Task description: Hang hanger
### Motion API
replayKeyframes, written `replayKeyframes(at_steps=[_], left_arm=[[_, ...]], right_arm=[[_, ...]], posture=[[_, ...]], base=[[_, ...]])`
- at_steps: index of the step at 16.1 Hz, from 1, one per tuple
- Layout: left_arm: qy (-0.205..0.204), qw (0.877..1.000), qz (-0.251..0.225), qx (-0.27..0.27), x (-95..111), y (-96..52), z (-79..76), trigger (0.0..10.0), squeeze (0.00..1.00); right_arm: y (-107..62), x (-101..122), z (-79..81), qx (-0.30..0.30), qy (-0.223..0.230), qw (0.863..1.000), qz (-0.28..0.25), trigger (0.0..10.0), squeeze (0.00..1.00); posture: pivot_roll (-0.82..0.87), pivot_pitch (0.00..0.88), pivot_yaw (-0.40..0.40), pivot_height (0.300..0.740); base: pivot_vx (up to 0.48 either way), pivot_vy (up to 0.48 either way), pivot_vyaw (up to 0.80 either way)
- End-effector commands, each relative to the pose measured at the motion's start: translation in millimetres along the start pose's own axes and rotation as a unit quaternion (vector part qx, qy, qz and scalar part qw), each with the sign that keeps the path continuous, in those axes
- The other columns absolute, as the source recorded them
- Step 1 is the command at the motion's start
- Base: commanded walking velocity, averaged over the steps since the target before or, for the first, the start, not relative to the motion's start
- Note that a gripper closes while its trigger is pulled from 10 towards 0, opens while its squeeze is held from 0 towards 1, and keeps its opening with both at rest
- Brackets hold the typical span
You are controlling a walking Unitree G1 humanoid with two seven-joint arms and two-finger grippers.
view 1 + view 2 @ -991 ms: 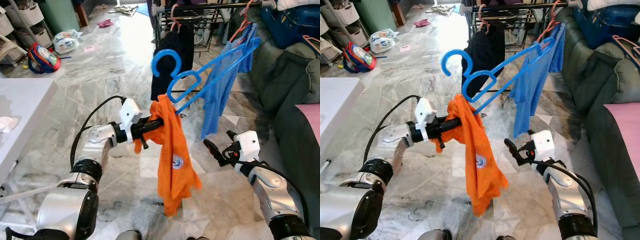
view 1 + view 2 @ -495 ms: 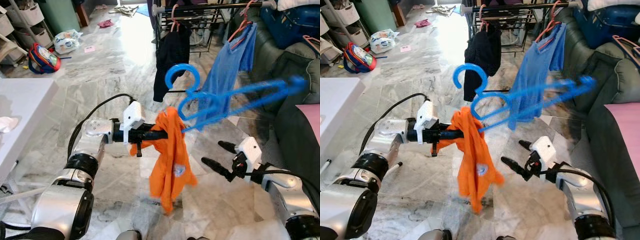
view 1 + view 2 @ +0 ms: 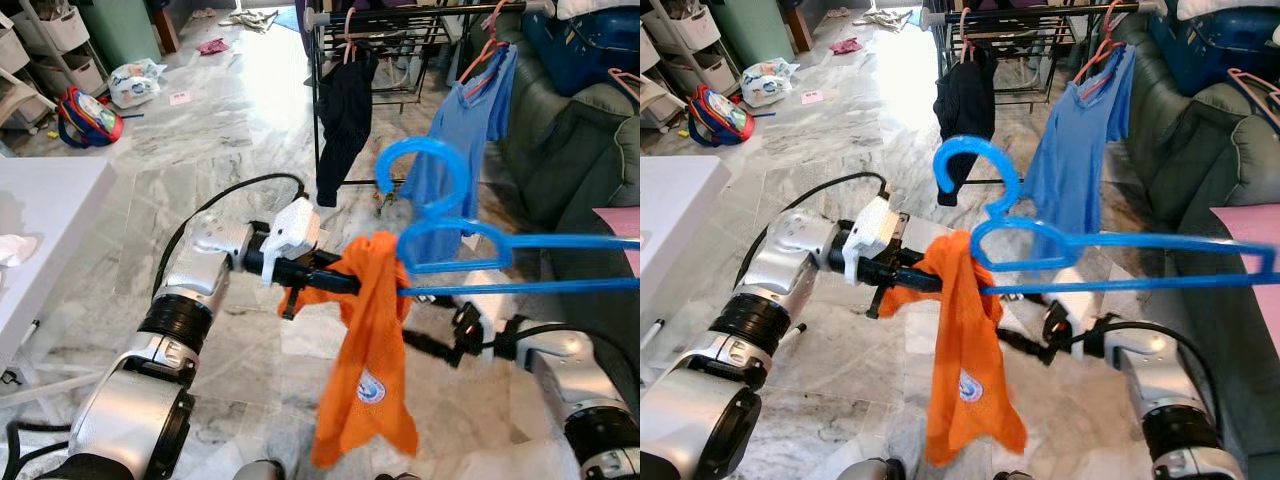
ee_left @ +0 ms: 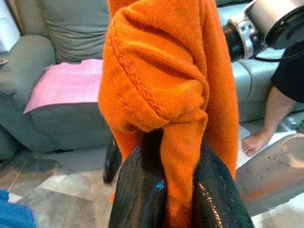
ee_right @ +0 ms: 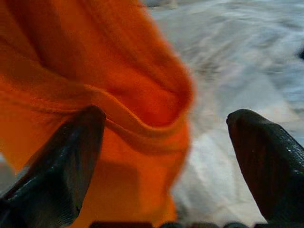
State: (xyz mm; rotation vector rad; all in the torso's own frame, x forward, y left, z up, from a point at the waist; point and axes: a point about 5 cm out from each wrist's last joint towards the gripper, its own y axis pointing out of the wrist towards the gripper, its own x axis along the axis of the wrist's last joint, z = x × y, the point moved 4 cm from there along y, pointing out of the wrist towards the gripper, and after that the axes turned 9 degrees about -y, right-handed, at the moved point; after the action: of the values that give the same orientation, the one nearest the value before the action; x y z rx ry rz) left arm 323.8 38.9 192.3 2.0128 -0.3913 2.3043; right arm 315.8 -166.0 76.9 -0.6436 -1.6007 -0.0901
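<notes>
Left gripper [image 3: 345,283]: we see it clenched on a fold of the orange garment [image 3: 372,370]; in the left wrist view the knit bunches between its two fingers [image 4: 142,199].
Blue hanger [image 3: 470,265]: it sits at the left gripper's tip, tangled in the garment, its bar running out level away from the gripper toward the green sofa [image 3: 570,150]. The hook stands above the fingertips.
Right gripper [image 3: 430,350]: fingers spread wide, just below the hanger bar and beside the hanging cloth. In the right wrist view the orange fabric lies between the fingers [image 5: 57,175] with nothing pinched.
Change: a second ago the hanger tilted steeply up toward the rack; we now find it swung down to near level, and the right gripper has closed in from well apart to just beside the garment.
Meaning for the task: we judge that the right gripper is about to steady the garment or bar.
Drying rack [image 3: 400,25]: well beyond both grippers, already carrying a dark garment [image 3: 343,110] and a blue shirt [image 3: 460,135].
Risk: the hanger is held through cloth alone, so it may slip.
</notes>
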Motion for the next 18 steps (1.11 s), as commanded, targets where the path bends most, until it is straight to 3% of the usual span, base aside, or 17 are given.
replayKeyframes(at_steps=[1, 3, 5, 6, 12, 18], left_arm=[[0.02, 1.0, -0.006, -0.016, 11.0, 2.4, -1.6, 0.0, 0.0], [0.023, 0.999, -0.005, -0.03, 14.3, 7.3, -4.9, 0.0, 0.0], [0.026, 0.999, -0.01, -0.041, 17.9, 11.1, -8.6, 0.0, 0.0], [0.026, 0.999, -0.012, -0.043, 18.8, 11.7, -9.6, 0.0, 0.0], [0.024, 0.998, -0.018, -0.05, 22.0, 13.8, -12.9, 0.0, 0.0], [0.021, 0.999, -0.013, -0.03, 20.7, 6.7, -8.2, 0.0, 0.0]], right_arm=[[6.7, 7.8, 15.0, 0.062, 0.001, 0.998, -0.014, 10.0, 0.0], [8.1, 5.4, 30.3, 0.124, 0.006, 0.992, -0.004, 10.0, 0.0], [11.2, 2.8, 29.7, 0.12, 0.006, 0.993, -0.004, 10.0, 0.0], [11.5, 3.2, 30.9, 0.124, 0.016, 0.992, -0.01, 0.0, 0.0], [18.0, 7.1, 27.6, 0.101, 0.023, 0.994, -0.027, 0.0, 0.0], [-0.8, 2.2, 9.0, 0.04, 0.026, 0.999, -0.021, 0.0, 0.0]], posture=[[-0.01, 0.151, 0.081, 0.74], [-0.01, 0.152, 0.081, 0.74], [-0.01, 0.154, 0.077, 0.74], [-0.01, 0.153, 0.076, 0.74], [0.0, 0.157, 0.081, 0.74], [0.0, 0.156, 0.082, 0.74]], base=[[0.0, 0.0, 0.0], [0.0, 0.0, 0.0], [0.0, 0.0, 0.0], [0.0, 0.0, 0.0], [0.0, 0.0, 0.0], [0.0, 0.0, 0.0]])
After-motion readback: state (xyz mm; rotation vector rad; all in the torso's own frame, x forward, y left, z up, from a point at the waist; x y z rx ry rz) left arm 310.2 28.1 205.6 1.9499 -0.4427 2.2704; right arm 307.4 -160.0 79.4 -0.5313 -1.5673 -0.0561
